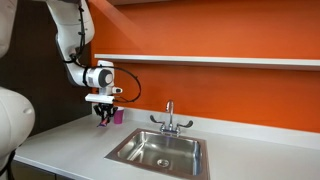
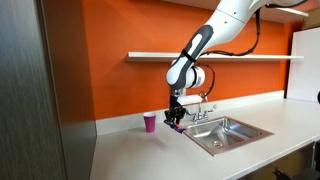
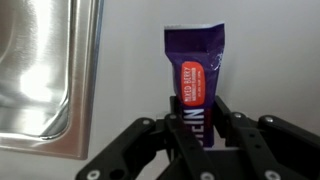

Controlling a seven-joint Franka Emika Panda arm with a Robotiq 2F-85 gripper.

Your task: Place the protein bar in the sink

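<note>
The gripper [image 3: 200,128] pinched the protein bar [image 3: 194,62] between its jaws. The sink [image 3: 45,70] lay beside the jaws, so the bar probably needed carrying beyond the rim before release.

Glossy purple oblong-wrapped protein bar [image 3: 195,70] in the matt black gripper [image 3: 205,125]; beside it shiny brushed rectangular steel sink [image 3: 40,80], smooth white countertop [image 3: 130,70]

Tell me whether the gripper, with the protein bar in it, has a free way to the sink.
Probably yes. The gripper seems shut on the protein bar, and only bare counter separates it from the sink's near rim. The pink cup stands on its other side.
</note>
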